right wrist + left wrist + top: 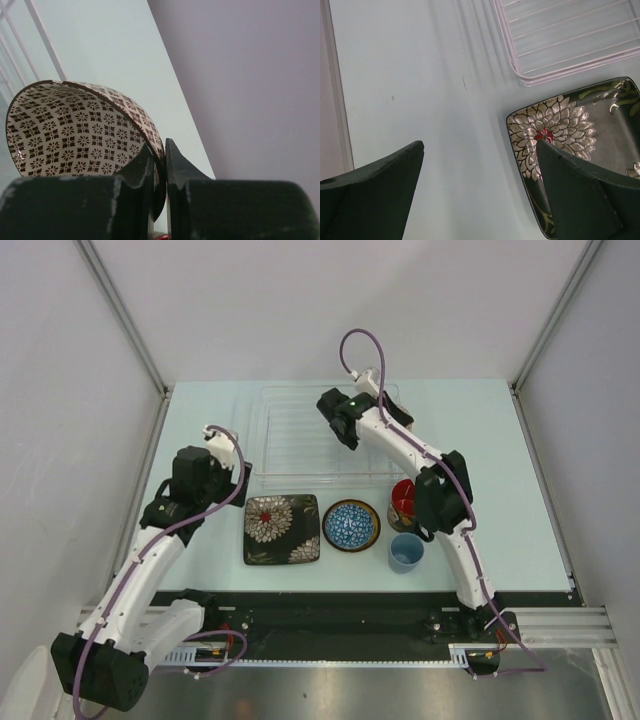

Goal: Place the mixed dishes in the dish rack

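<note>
Right arm, bowl in hand.
- Right gripper (159, 150) is pinched nearly closed on the rim of the beige patterned bowl (75, 135), one finger inside and one outside.
- The bowl hangs tipped up on edge.
- From overhead the wrist hides the bowl. The claw stands over the dish rack's right edge, about at the wall.
- Key relation: most of the rack lies left of the bowl. My read is that the next move is a lowering with some travel to the left.
- The rack's long axis and its ribs run left to right. I cannot tell whether the bowl's edge lines up with them, nor how high it hangs.

Left arm.
- Left gripper (480, 147) is spread wide and holds nothing. It sits well above the table, just left of the black square floral plate (560, 125).
- This arm is the nearer one to that plate. The rack's near-left corner is close on the far side.
</note>
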You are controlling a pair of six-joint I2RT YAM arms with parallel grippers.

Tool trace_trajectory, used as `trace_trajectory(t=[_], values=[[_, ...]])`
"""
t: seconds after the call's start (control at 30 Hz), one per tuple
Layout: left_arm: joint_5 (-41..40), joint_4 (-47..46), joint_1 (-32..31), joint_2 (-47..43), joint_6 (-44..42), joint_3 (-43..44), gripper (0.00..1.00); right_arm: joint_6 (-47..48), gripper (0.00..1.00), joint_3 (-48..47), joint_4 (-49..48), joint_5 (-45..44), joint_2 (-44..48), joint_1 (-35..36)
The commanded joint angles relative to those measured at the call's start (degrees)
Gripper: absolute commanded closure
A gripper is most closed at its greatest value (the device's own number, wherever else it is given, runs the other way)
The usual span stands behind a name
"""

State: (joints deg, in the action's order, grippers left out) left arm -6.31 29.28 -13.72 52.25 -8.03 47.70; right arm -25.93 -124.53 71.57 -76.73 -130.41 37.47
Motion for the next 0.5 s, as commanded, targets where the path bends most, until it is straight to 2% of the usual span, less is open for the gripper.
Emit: trace_trajectory(t=[0.0,0.03,0.1,0.13,0.17,0.2,0.23,0.27,0.3,0.33,0.37,0.4,0.47], values=[[-0.1,-2.7,0.7,0.3,-0.2,-0.8,0.0,6.0,1.0,-3.5,-10.0,-14.4,-1.7,-1.4],[-0.1,-3.0,0.8,0.5,-0.5,-0.9,0.0,14.4,1.0,-2.7,-18.4,-15.5,-2.0,-1.4],[0.0,-3.3,1.0,0.7,-0.8,-1.2,0.0,25.4,1.0,0.7,-30.5,-17.6,-2.2,-1.6],[0.0,-3.4,1.1,0.9,-0.9,-1.3,0.0,31.8,1.0,2.6,-46.3,-17.3,-1.9,-1.7],[0.1,-3.5,1.2,1.0,-1.0,-1.5,0.0,47.8,1.0,5.0,-56.3,-16.1,-1.3,-1.8],[0.2,-3.8,1.3,1.2,-1.0,-1.6,0.0,59.0,1.0,13.3,-86.6,-15.4,-0.6,-1.8],[0.2,-4.0,1.3,1.4,-1.0,-1.6,0.0,72.4,1.0,16.7,-106.4,-14.6,-1.3,-1.7],[0.2,-3.9,1.4,1.5,-1.1,-1.9,0.0,100.4,1.0,16.9,-123.0,-13.5,-3.6,-1.2],[0.2,-4.2,1.4,1.4,-1.1,-2.1,0.0,109.8,1.0,10.4,-141.5,-13.5,-7.5,-1.2],[0.2,-4.3,1.5,1.5,-1.3,-2.2,0.0,119.4,1.0,6.7,-147.2,-14.1,-11.3,-1.2],[0.2,-4.5,1.6,1.5,-1.4,-2.5,0.0,118.0,1.0,7.7,-145.0,-15.4,-12.7,-1.3],[0.2,-4.8,1.7,1.5,-1.5,-2.7,0.0,112.1,1.0,8.6,-140.3,-16.0,-12.7,-1.2],[0.2,-5.1,1.8,1.5,-1.5,-3.0,0.0,116.8,1.0,8.7,-145.4,-15.9,-15.4,-0.7]])
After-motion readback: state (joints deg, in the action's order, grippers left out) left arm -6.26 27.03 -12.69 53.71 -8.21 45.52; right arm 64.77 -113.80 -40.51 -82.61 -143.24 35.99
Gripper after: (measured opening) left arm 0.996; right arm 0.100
